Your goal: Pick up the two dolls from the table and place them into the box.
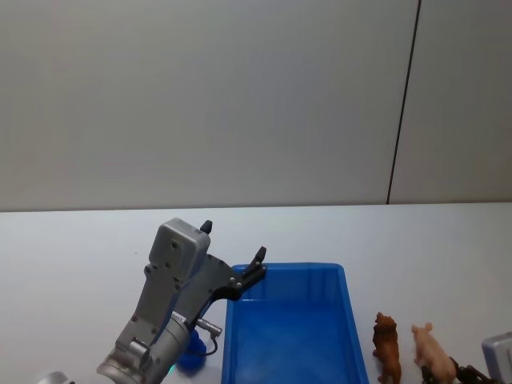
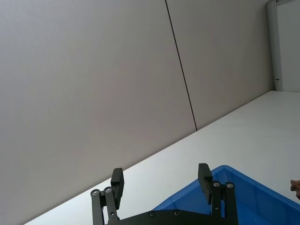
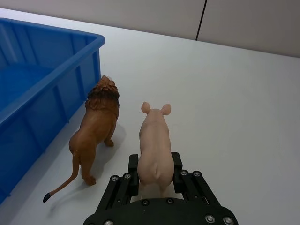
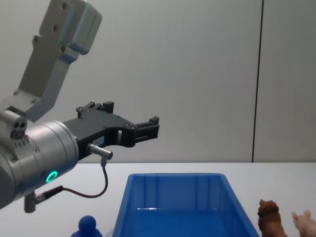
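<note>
The brown doll, a lion (image 3: 98, 126), stands on the table just right of the blue box (image 3: 47, 89). A pink pig (image 3: 154, 136) stands beside the lion. My right gripper (image 3: 155, 169) has its fingers pressed against both sides of the pig's hindquarters, and the pig's feet are on the table. The blue doll with a ball head (image 4: 89, 226) stands left of the box (image 1: 240, 320), partly behind my left arm. My left gripper (image 1: 234, 242) hovers open and holds nothing above the box's far left corner.
The white table (image 1: 416, 240) runs back to a grey wall. Lion (image 1: 386, 346) and pig (image 1: 428, 346) stand close together between the box's right wall and my right gripper (image 1: 464, 371). The box's inside is bare.
</note>
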Robot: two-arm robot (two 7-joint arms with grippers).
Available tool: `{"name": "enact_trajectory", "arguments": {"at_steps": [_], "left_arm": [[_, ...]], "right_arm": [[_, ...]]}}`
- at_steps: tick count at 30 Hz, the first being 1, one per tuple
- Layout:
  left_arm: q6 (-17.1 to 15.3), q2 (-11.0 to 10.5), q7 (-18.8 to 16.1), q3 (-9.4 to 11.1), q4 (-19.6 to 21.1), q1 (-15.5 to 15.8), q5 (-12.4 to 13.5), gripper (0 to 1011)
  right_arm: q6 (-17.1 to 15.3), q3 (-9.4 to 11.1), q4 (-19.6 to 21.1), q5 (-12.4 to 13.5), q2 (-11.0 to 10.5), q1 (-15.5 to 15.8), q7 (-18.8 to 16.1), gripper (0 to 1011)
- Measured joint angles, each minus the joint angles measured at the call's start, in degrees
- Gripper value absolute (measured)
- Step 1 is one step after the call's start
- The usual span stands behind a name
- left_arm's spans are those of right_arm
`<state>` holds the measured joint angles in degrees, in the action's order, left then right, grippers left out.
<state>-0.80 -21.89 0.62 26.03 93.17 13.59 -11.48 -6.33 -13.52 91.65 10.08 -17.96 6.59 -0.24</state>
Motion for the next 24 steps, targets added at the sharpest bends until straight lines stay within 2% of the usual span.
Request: {"name": "enact_trajectory", "arguments": {"at_steps": [5, 16, 24], "left_arm": [[0.00, 0.00, 0.00, 0.00, 0.00, 0.00, 0.00, 1001], [0.00, 0.00, 0.00, 0.00, 0.00, 0.00, 0.00, 1001], [0.00, -0.01, 0.00, 0.00, 0.00, 0.00, 0.00, 1001]], "right_arm": [[1.07, -0.01, 0.57, -0.73, 0.00, 0.28, 0.08, 379], [4.47, 0.28, 5.09, -2.09, -0.34, 1.11, 0.52, 379], [6.52, 0.29, 7.86, -1.47, 0.11, 0.31, -2.42, 379]]}}
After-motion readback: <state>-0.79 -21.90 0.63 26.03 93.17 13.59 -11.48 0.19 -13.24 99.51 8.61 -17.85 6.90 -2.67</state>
